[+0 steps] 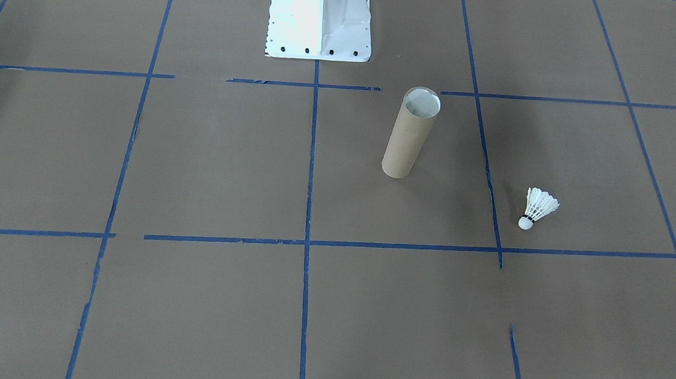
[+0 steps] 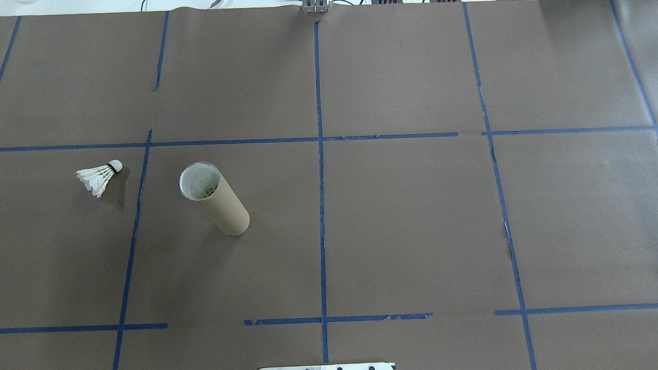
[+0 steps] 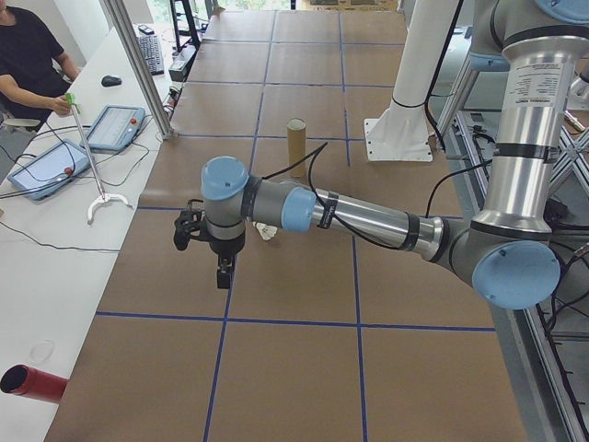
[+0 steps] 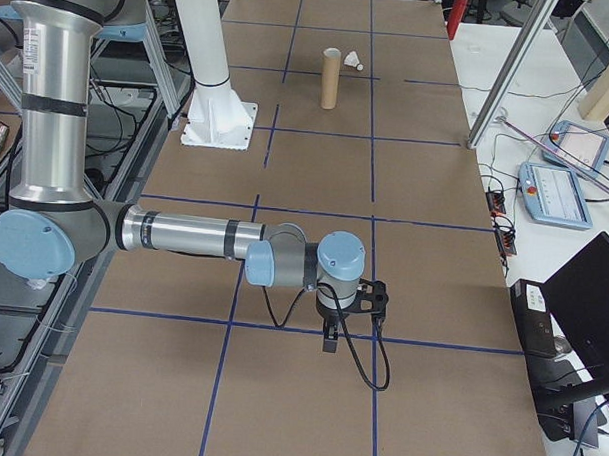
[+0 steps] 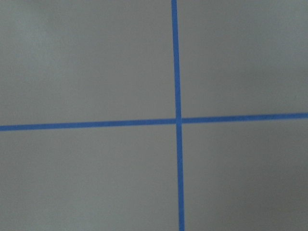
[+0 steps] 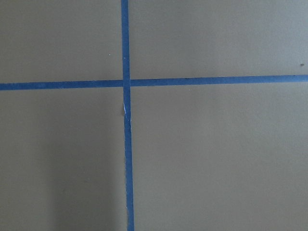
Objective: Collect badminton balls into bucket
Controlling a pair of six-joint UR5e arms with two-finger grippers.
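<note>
The shuttlecock (image 2: 100, 176) lies sideways, cork toward the upright tube (image 2: 214, 199); neither tool's state can be told.

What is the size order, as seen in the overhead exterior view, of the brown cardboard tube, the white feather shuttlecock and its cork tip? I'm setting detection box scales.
1. Brown cardboard tube, clearly largest.
2. White feather shuttlecock.
3. Its round white cork tip, smallest.
</note>
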